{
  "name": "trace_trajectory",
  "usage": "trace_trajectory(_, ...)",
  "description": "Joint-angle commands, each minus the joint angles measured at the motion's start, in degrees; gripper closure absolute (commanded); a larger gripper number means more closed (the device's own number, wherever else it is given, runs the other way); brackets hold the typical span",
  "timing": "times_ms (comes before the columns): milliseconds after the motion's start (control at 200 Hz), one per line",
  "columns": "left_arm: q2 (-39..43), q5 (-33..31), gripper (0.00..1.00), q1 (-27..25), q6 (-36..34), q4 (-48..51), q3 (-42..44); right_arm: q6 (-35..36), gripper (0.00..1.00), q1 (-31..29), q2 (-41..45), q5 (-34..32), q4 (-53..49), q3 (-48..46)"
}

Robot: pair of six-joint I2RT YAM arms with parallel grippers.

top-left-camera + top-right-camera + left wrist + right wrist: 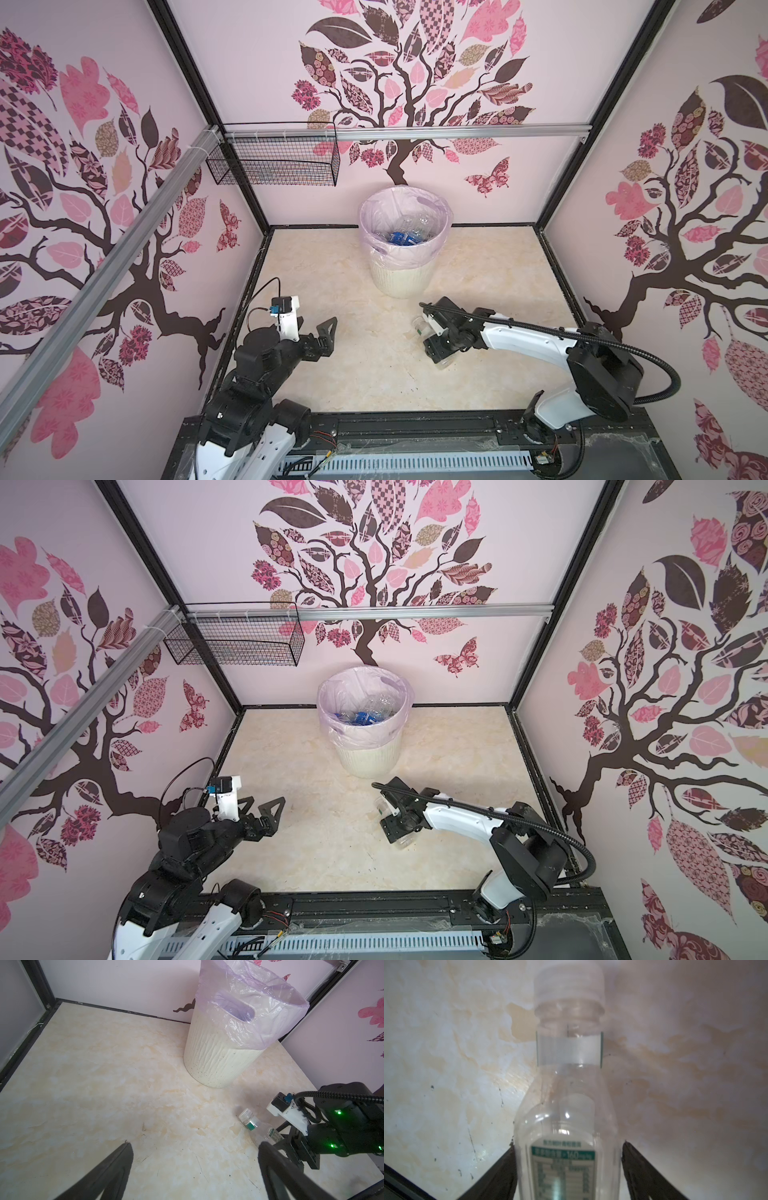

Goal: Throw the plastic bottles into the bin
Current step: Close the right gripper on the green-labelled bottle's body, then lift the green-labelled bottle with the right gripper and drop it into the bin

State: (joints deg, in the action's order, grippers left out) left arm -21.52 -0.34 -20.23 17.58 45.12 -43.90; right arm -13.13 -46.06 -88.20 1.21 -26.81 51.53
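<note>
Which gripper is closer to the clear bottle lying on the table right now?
Right. The right gripper straddles the clear bottle, a finger on each side of its body. The left gripper hangs open across the table, well to its left.

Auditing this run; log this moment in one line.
left pincer: open, empty | right pincer: straddling lying bottle | bin: holds bottles

Bin: round, cream-white, ribbed, standing upright at the far middle of the floor. A thin pinkish liner bag is folded over its rim. Inside lie several clear bottles with blue labels, heaped (count not determinable). One loose bottle, clear with a white cap and a green-and-white label, lies on its side near the bin without touching it, cap end nearer the bin.
</note>
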Motion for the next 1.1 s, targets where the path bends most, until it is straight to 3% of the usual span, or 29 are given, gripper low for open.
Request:
trace_trajectory(0,0.5,0.2,0.02,-0.2,-0.1,-0.9,1.4,1.8,0.22,-0.2,-3.2,-1.9,-2.6,3.6)
trace_trajectory(215,0.7,-0.2,0.02,-0.3,0.0,-0.8,1.4,2.1,0.23,-0.2,-8.3,-3.2,-2.9,4.8)
trace_trajectory(395,0.4,0.0,0.02,-0.4,-0.1,-0.9,1.4,1.0,0.24,-0.2,-7.0,-3.5,-2.6,3.3)
trace_trajectory(670,0.3,0.1,0.02,-0.4,0.0,-0.9,1.4,0.0,0.41,-0.2,-3.0,-4.7,-4.4,3.1)
trace_trajectory(795,0.3,0.1,0.02,-0.4,-0.1,-1.0,1.4,-0.7,0.52,-0.2,1.9,-5.0,-5.4,3.1)
trace_trajectory(951,0.2,0.1,0.03,-0.4,0.0,-1.0,1.4,-1.5,0.52,-0.2,13.1,-3.3,-5.2,1.8)
trace_trajectory(1096,0.2,-0.3,0.03,-0.5,0.0,-0.9,1.4,-2.1,0.55,-0.2,28.8,-3.2,-3.2,-0.7)
